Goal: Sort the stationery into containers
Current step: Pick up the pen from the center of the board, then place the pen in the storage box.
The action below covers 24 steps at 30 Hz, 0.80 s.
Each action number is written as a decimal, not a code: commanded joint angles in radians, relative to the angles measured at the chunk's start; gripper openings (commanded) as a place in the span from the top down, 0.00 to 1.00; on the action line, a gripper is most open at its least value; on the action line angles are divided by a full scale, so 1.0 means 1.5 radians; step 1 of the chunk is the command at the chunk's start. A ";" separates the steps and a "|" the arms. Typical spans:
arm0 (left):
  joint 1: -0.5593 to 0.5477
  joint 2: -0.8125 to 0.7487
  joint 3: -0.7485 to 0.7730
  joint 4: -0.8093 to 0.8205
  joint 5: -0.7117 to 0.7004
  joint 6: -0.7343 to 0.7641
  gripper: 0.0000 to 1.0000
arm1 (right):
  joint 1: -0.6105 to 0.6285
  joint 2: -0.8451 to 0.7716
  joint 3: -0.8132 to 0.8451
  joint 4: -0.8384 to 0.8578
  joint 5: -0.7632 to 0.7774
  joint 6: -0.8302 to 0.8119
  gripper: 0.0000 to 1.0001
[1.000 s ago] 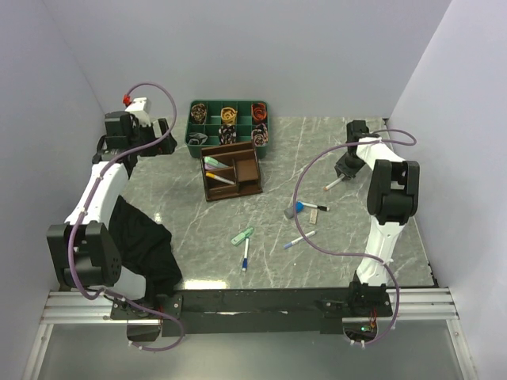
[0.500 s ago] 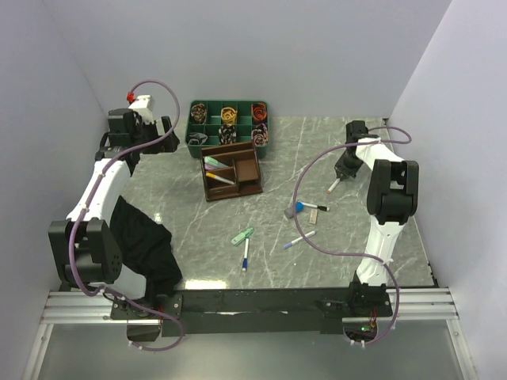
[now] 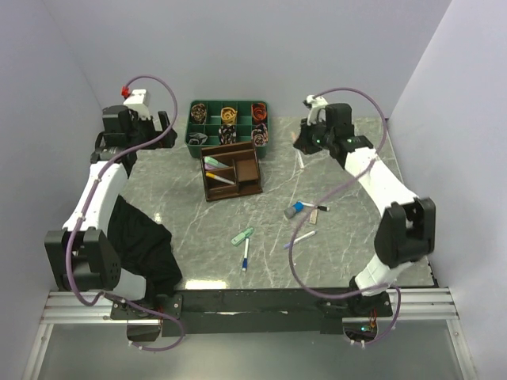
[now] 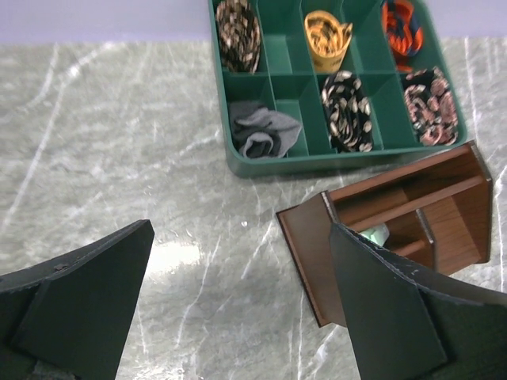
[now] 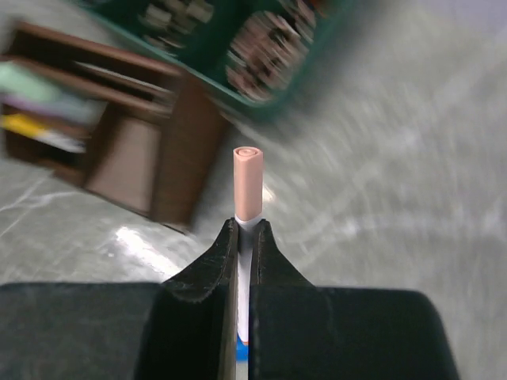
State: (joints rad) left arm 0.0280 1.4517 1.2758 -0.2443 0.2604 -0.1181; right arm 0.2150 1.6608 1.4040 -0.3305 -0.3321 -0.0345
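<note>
Marker [image 5: 248,178] with a pink cap pinched in the right hand [image 5: 244,231], held off the desk [image 3: 174,182] right of the dark brown organiser [image 3: 231,170]; left hand [image 4: 242,229] spread wide and empty at the far left; mint-green clip [image 3: 242,236], blue pen [image 3: 245,257] and grey-blue cylinder [image 3: 295,210] lie loose on the near desk; a yellow pen [image 3: 215,168] rests inside the organiser.

Brown organiser [image 3: 231,170] angled mid-worktop, just in front of green compartment tray [image 3: 228,124]. Organiser's left slots hold mint, yellow and pink-tipped items. Right tool [image 3: 304,146] up right of tray, closed on thin pale marker [image 3: 302,161]. Left tool [image 3: 164,127] beside tray's left end. Loose on worktop [image 3: 356,206]: grey-blue cylinder [image 3: 292,212], dark-tipped marker [image 3: 315,207], white pen [image 3: 301,237], mint clip [image 3: 242,236], blue pen [image 3: 245,258]. Black cloth [image 3: 146,245] by left arm.
</note>
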 commanded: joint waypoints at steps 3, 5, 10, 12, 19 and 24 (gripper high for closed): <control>0.002 -0.069 -0.013 0.036 -0.012 0.025 0.01 | 0.064 -0.086 -0.110 0.258 -0.185 -0.178 1.00; 0.005 -0.081 -0.025 0.034 -0.012 0.030 0.01 | 0.085 -0.102 -0.141 0.338 -0.208 -0.207 1.00; 0.025 -0.108 -0.052 0.030 -0.015 0.040 0.00 | 0.148 -0.084 -0.189 0.464 -0.266 -0.267 1.00; 0.035 -0.118 -0.060 0.026 -0.016 0.043 0.00 | 0.162 -0.065 -0.187 0.513 -0.281 -0.266 1.00; 0.065 -0.157 -0.095 0.012 -0.009 0.040 0.01 | 0.224 -0.015 -0.164 0.561 -0.341 -0.286 1.00; 0.081 -0.171 -0.106 0.009 -0.002 0.034 0.00 | 0.254 0.031 -0.155 0.567 -0.367 -0.314 1.00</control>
State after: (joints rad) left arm 0.1329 1.2362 1.1275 -0.2459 0.2401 -0.0673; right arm 0.5674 1.6657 1.1210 0.4454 -0.8230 -0.4515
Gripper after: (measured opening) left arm 0.995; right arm 0.046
